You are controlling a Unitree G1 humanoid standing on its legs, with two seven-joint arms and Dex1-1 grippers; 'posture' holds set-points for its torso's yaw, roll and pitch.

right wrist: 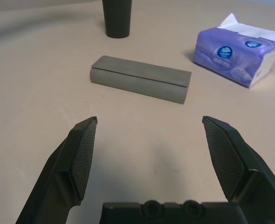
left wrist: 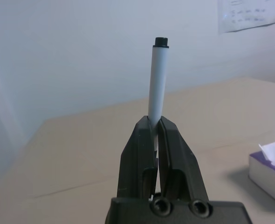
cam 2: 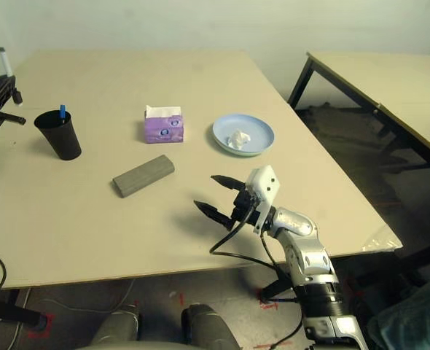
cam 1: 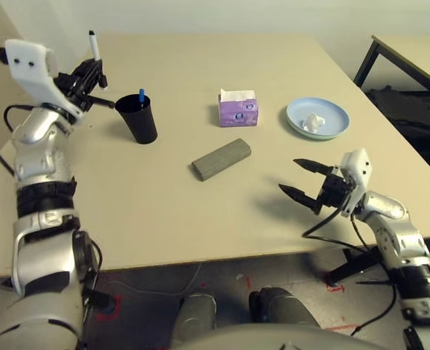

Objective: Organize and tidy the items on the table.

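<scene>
High over the table's left side, my left gripper (cam 1: 92, 73) is shut on the white marker (cam 1: 95, 46), which points upward; the marker (left wrist: 157, 79) rises between the closed fingers. Just to its right stands the black cup (cam 1: 138, 119) with the blue-capped pen (cam 1: 141, 95) in it. The grey glasses case (cam 1: 221, 159) lies mid-table, the purple tissue box (cam 1: 238, 109) behind it. A blue plate (cam 1: 334, 117) holds crumpled white paper (cam 1: 314, 122). My right gripper (cam 1: 298, 179) hovers open near the front right, facing the glasses case (right wrist: 140, 84), nothing between its fingers.
The beige table (cam 1: 200, 65) has free room at the back and front left. A second black-legged table (cam 2: 390, 80) stands to the right, with dark floor between the two. Cables hang below the front edge.
</scene>
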